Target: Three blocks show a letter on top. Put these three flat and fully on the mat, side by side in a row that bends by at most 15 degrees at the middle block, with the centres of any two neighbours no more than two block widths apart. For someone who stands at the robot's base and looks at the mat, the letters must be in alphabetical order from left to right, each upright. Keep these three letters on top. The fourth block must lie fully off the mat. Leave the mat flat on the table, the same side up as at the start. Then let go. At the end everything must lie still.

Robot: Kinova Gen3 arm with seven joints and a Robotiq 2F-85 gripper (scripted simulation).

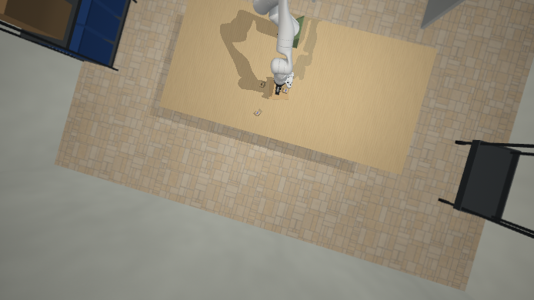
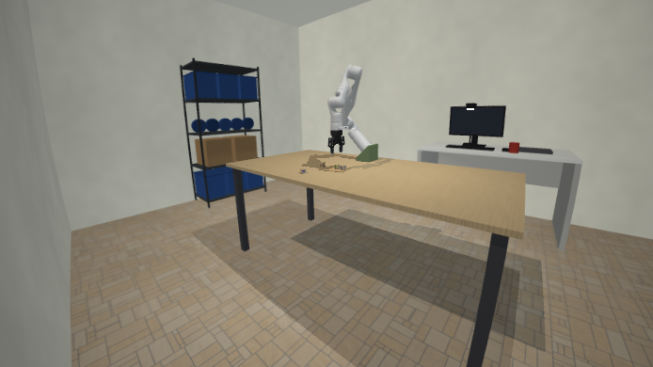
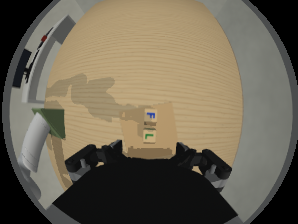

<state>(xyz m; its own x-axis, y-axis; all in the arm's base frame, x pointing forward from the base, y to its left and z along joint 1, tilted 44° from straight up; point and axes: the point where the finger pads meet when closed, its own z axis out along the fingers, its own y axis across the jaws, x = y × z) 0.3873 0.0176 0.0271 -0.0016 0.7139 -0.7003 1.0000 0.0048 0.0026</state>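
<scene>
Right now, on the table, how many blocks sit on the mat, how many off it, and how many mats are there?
Blocks on the mat: 2, the blue-marked block and the green-marked block
Blocks off the mat: 2, the near block and the far block
Mats: 1, the mat
Total: 5

So the small tan mat (image 3: 168, 141) lies flat on the surface with two blocks side by side on it, one with a blue mark (image 3: 150, 116), one green (image 3: 148, 136). Two more blocks (image 1: 258, 112) (image 1: 261, 84) sit off the mat, well apart.
</scene>
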